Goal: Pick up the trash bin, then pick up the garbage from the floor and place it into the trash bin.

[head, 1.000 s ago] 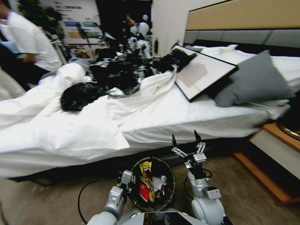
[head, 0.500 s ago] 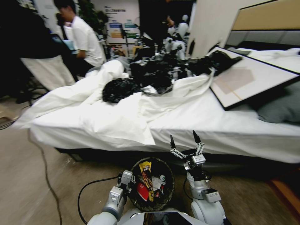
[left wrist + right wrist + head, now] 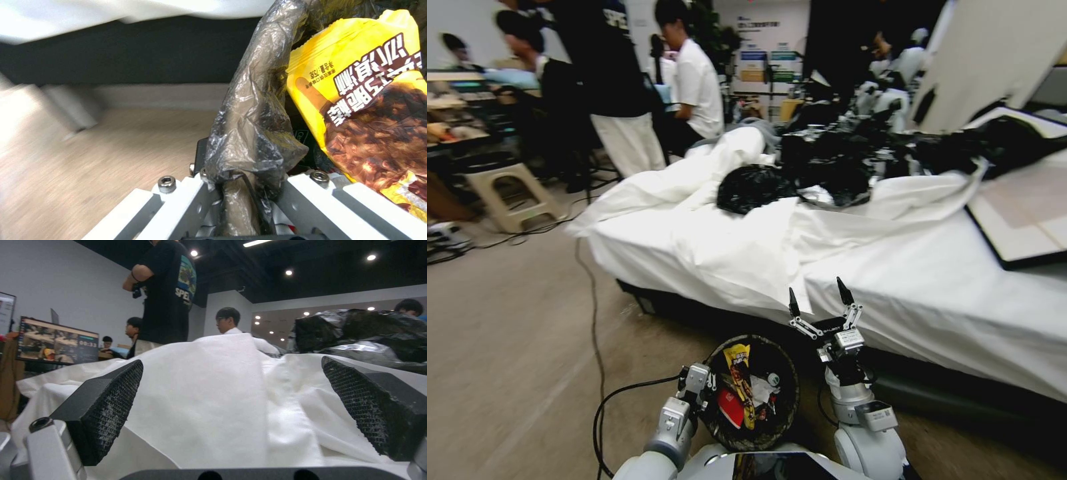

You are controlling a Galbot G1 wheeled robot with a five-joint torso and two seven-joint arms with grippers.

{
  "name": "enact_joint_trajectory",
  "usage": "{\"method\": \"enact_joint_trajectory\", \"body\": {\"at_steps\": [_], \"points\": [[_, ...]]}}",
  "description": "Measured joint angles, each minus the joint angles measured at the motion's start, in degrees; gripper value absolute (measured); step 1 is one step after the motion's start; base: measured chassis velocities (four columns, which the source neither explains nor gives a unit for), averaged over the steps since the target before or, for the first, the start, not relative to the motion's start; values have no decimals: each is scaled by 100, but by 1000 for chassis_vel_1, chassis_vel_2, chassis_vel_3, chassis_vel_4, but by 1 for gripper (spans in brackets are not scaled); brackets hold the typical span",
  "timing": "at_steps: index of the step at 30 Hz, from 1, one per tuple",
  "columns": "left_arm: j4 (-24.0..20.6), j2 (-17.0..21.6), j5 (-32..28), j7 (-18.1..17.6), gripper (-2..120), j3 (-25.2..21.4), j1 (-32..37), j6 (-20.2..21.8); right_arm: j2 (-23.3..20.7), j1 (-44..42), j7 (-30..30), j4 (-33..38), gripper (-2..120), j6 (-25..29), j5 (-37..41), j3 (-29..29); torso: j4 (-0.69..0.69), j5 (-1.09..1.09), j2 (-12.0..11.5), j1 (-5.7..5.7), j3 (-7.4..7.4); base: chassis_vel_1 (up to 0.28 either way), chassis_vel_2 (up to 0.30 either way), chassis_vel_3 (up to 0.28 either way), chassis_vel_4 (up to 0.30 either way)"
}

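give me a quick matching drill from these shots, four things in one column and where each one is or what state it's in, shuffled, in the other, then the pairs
Things
1. left gripper
2. right gripper
3. yellow wrapper
4. black bags

States or places
A. open, holding nothing, fingers pointing up
B. heaped on the white bed
C. shut on the rim of the trash bin
D. standing inside the trash bin

Pairs: 1-C, 2-A, 3-D, 4-B
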Motion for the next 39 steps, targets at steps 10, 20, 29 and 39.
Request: {"method": "enact_joint_trajectory", "body": {"at_steps": [10,20,29,39], "points": [[-43,-33,-2,1,2,-18,-6,0,21,2,-11,0,100,3,-3,0,0,0,0,0,0,120,119,120,122],[-59,-84,-4,-1,2,-66,-46,8,-13,28,-26,-27,100,17,24,6,0,-1,0,0,0,124,137,132,130],[-68,-129,-5,-1,2,-103,-116,8,26,56,-62,-69,100,27,11,-19,-1,0,0,0,0,132,127,127,127],[-85,-133,-5,5,2,-86,-122,8,12,29,-84,-36,100,28,-6,-6,-1,0,0,0,0,126,122,123,127]]}}
